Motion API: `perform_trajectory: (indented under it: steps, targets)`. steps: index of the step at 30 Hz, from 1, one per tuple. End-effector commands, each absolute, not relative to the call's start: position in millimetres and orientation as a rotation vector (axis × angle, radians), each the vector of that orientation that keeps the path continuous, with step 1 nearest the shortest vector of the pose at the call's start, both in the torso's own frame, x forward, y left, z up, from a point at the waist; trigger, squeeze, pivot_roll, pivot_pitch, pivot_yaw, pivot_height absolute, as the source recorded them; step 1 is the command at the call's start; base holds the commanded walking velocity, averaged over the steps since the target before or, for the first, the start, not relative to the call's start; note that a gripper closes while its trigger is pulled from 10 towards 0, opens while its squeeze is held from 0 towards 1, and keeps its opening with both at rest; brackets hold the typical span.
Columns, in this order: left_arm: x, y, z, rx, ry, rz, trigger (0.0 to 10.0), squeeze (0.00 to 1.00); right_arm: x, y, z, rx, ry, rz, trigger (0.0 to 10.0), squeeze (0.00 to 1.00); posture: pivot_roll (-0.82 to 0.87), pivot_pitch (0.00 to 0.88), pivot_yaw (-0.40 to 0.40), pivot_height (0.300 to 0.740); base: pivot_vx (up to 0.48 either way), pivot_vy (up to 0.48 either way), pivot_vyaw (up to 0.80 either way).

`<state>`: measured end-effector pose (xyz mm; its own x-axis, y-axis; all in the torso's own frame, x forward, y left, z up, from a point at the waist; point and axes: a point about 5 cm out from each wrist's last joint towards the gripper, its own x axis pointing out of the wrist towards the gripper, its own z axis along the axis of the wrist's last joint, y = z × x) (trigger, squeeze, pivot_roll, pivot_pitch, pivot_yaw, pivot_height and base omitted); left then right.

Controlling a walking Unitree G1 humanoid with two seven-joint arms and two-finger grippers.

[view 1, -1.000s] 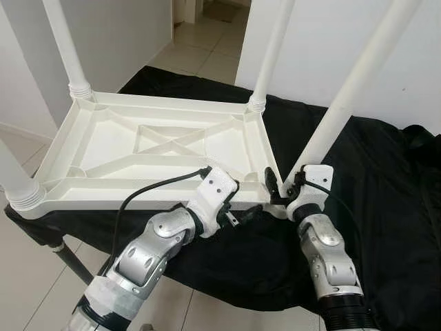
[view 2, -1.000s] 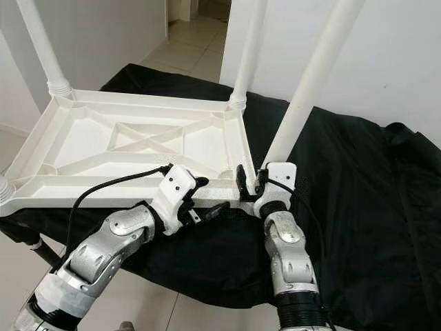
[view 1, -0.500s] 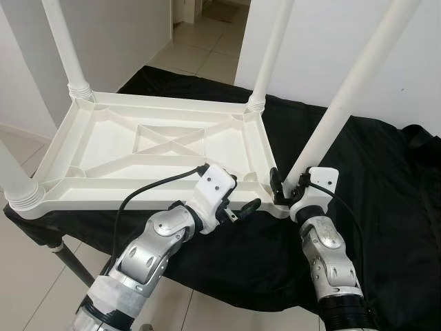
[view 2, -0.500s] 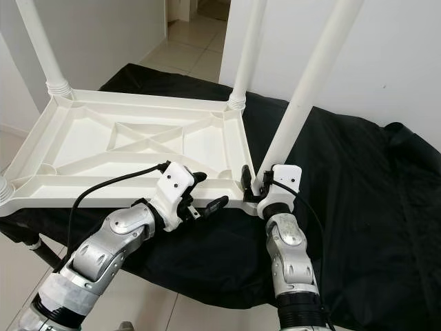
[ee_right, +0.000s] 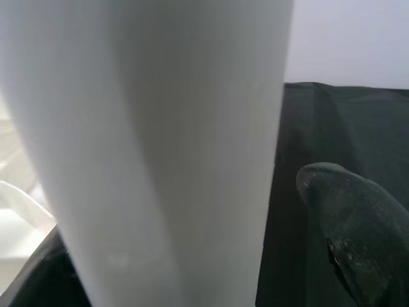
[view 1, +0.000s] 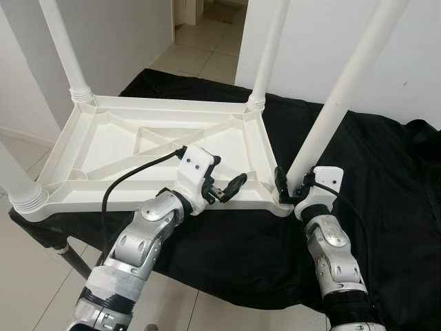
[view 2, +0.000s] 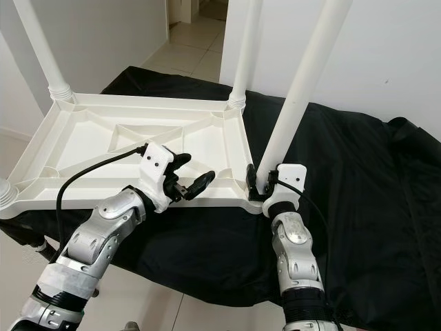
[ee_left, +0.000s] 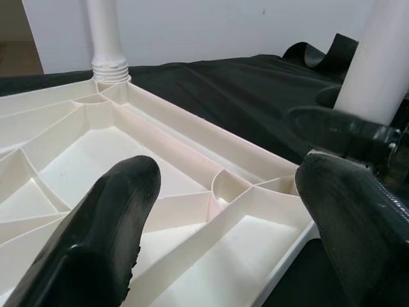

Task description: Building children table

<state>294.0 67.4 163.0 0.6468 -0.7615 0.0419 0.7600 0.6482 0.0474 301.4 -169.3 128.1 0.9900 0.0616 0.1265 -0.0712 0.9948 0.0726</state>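
Note:
A white plastic children's table point(view 1: 103, 148) lies upside down on a black cloth, its legs pointing up. My right gripper point(view 1: 293, 185) is at the near right corner, open around the base of the near right leg point(view 1: 344, 89), one finger point(ee_right: 354, 236) on each side. That leg leans to the right. My left gripper point(view 1: 227, 172) hovers open just above the table's near rim, left of that corner, with nothing between its fingers point(ee_left: 108, 236). The far right leg point(ee_left: 107, 38) stands screwed into its socket.
The black cloth point(view 1: 386, 172) covers a low support with a metal leg point(view 1: 62, 252) at the near left. The far left leg point(view 1: 65, 48) and near left leg point(view 1: 14, 179) stand tall. White walls lie behind and a tiled doorway point(view 1: 200, 41) opens at the back.
My left gripper has risen from below the table's near rim to above it and shifted left. The right gripper stays at the leg's base, and the leg stands slightly more upright.

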Motion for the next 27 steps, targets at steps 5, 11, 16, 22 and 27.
perform_trajectory:
  steps: [5,11,16,22,27]
  targets:
    - [298.2,62.9,166.3,0.055,-0.096,-0.829,10.0,0.00,301.7,-171.4,129.0,0.058,-0.144,0.122,10.0,0.00,0.01,0.000,-0.065,0.740,0.000,0.000,0.00]
    - [293.7,58.4,167.5,0.059,-0.104,-0.883,10.0,0.00,300.5,-171.0,129.8,0.054,-0.151,0.175,10.0,0.00,0.01,0.000,-0.069,0.740,0.000,0.000,0.00]
    - [276.0,52.3,163.6,0.053,-0.069,-1.059,10.0,0.00,296.2,-174.2,132.2,0.031,-0.152,0.324,10.0,0.00,0.01,0.000,-0.071,0.740,0.000,0.000,0.00]
    - [261.5,46.6,156.8,0.085,-0.037,-1.186,10.0,0.00,295.4,-184.5,131.6,-0.013,-0.122,0.443,10.0,0.00,0.01,0.000,-0.070,0.740,0.000,0.000,0.00]
    - [255.9,38.6,155.1,0.104,-0.048,-1.239,10.0,0.00,297.9,-191.8,122.0,-0.036,-0.075,0.511,10.0,0.00,0.01,0.000,-0.064,0.740,0.000,0.000,0.00]
